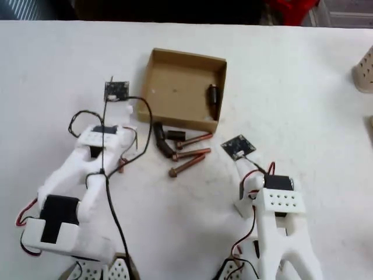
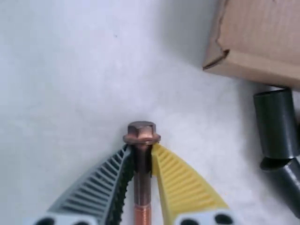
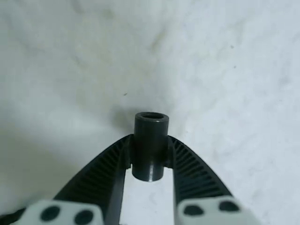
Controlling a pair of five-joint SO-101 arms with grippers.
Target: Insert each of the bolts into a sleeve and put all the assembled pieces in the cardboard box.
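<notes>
Over the table's [image 1: 303, 87] near half, my left pincer [image 2: 140, 151] is clamping a bolt [image 2: 142, 135] and my right pincer [image 3: 149, 143] is squeezing a sleeve [image 3: 151, 125]. Three bolts [image 1: 191, 154] and loose sleeves [image 1: 163, 143] are lying just beside the box's [image 1: 186, 56] near wall; one assembled piece [image 1: 214, 100] is lying inside.

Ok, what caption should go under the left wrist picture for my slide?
Left gripper clamps a copper bolt near the cardboard box and a black sleeve.

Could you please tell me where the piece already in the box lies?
In the high view, the dark piece lies inside the cardboard box, against its right-hand wall, beyond the loose bolts.
</notes>
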